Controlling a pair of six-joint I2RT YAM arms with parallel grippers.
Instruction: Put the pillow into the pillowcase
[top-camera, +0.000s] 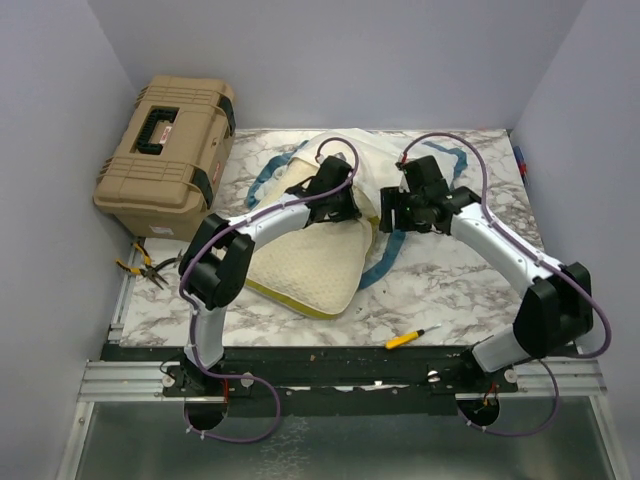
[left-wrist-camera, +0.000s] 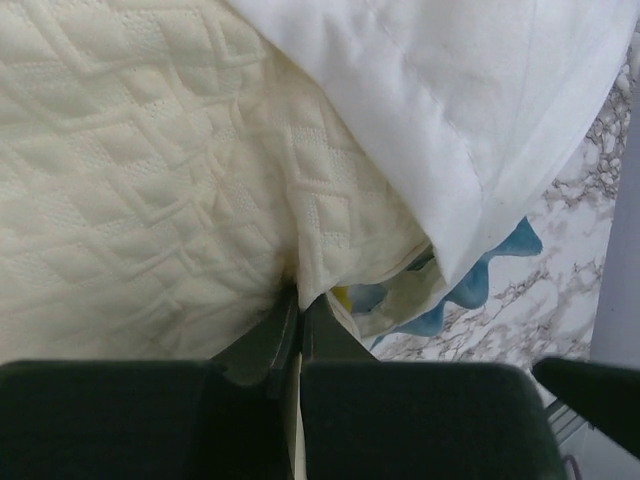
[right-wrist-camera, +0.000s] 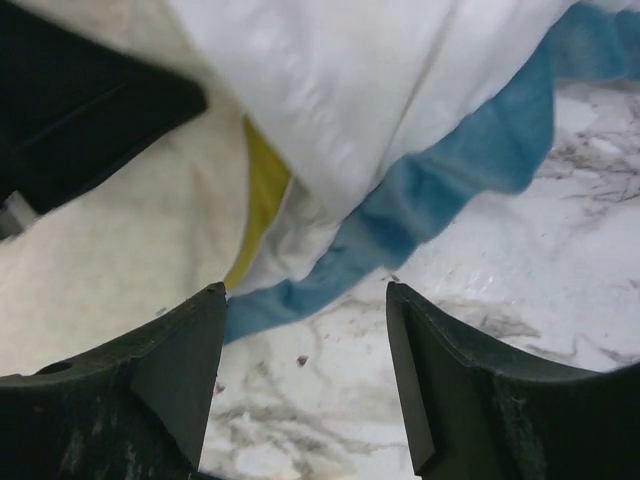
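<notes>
The left tool (left-wrist-camera: 293, 322), jaws pressed fully together, pinches a pucker in the cream-yellow quilted rectangular pillow (left-wrist-camera: 150, 180). Its wrist view shows this beside the plain white inside of the soft fabric pillowcase (left-wrist-camera: 440, 100). The right tool (right-wrist-camera: 305, 295) stands with jaws wide apart and holds nothing. Between them its own camera shows mostly the white-and-grey marble tabletop (right-wrist-camera: 520, 330). Just beyond lie the pillowcase's blue ruffled trim (right-wrist-camera: 450, 170) and the pillow's mustard-yellow band (right-wrist-camera: 262, 190). Only the overhead view takes in the whole scene: the pillow's far end is covered by the pillowcase, and its near end lies bare on the tabletop between the arms. A tan plastic toolbox (top-camera: 165, 150) sits at far left with yellow-handled pliers (top-camera: 140, 265) near it, and a yellow-handled screwdriver (top-camera: 412, 338) lies by the near edge.
</notes>
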